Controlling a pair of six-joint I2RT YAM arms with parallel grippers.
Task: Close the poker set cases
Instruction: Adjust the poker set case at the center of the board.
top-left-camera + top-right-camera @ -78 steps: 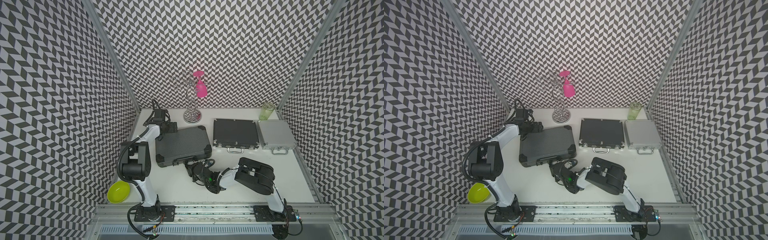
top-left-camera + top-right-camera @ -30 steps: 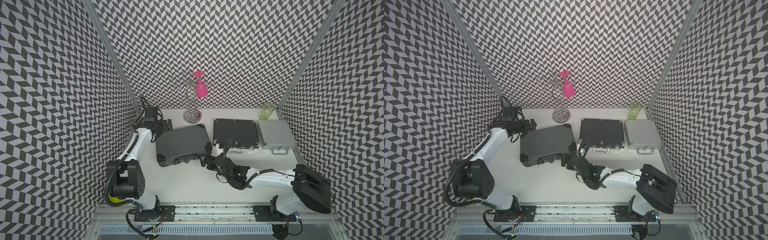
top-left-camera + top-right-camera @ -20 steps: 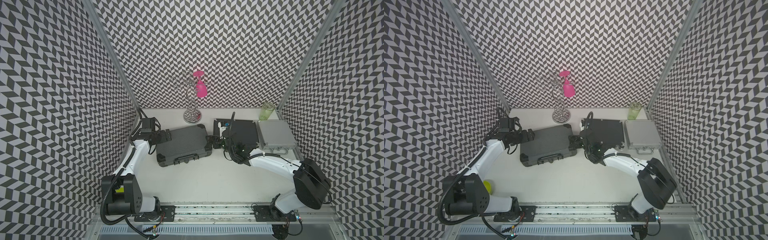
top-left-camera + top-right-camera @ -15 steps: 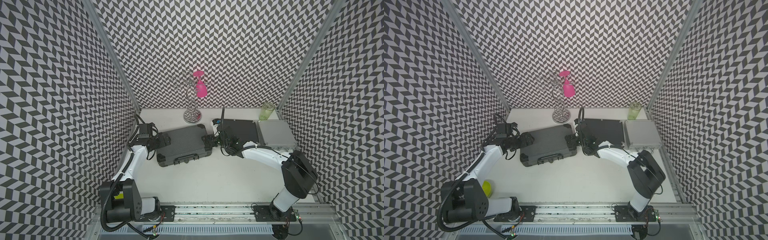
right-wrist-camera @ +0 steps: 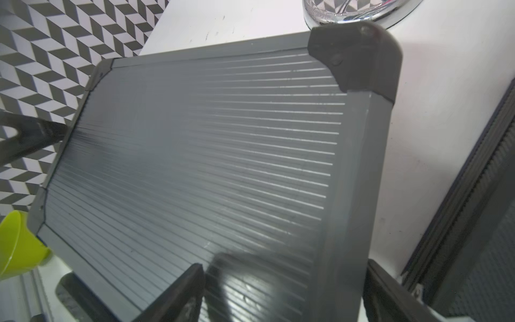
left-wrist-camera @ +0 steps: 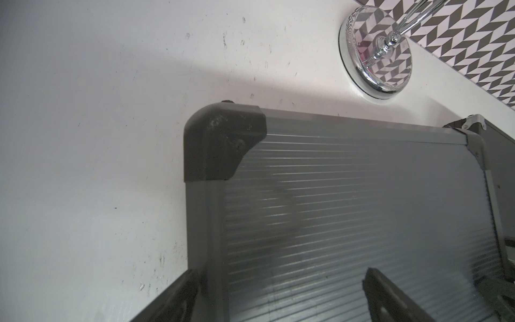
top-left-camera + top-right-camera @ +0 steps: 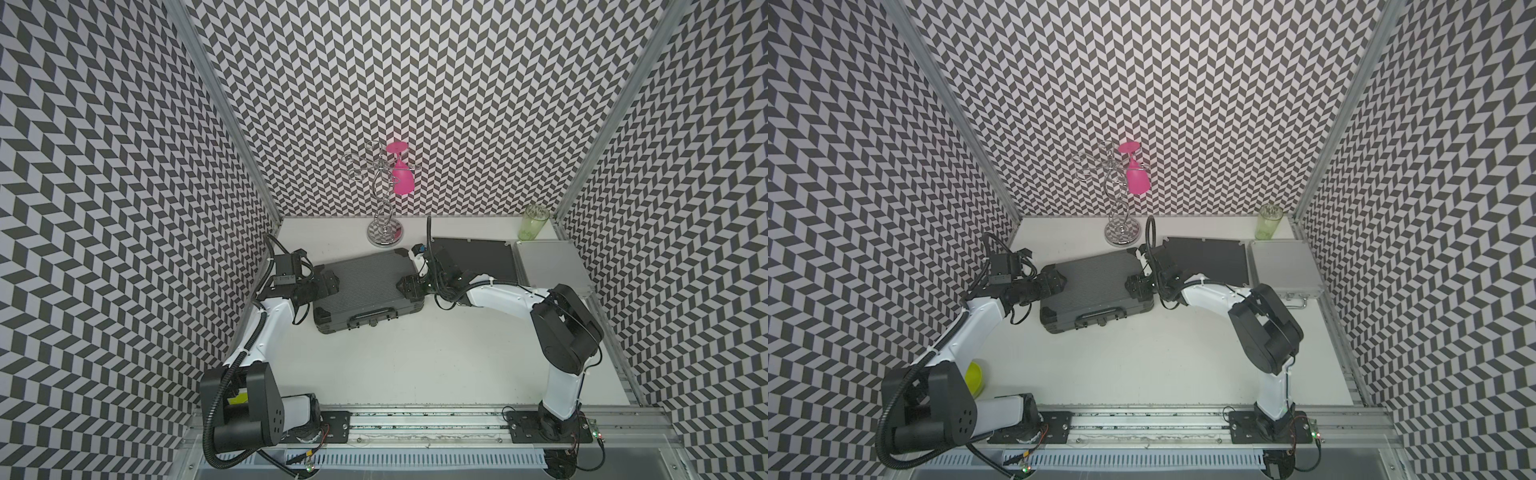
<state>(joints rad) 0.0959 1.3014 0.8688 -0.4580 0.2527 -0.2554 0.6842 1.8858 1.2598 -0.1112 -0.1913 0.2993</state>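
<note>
**You had both end effectors bracketing the ribbed dark-grey case, and all three lids were down.**

Your left end effector (image 7: pixel 323 284) was spread wide and grasped nothing, straddling the left edge of the large dark-grey case (image 7: pixel 365 286). That case's lid was finely ribbed, framed in smooth grey strips with rounded black corner caps, and it had a black handle in front. It lay skewed on the white tabletop (image 7: pixel 415 357), near the chrome stand (image 7: pixel 384 232) with its round mirrored base. Your right end effector (image 7: pixel 409 286) was also parted and empty, straddling the same case's right edge. Further right lay the flat black case (image 7: pixel 478 257), and just beside it the pale silver case (image 7: pixel 548 266).
</note>
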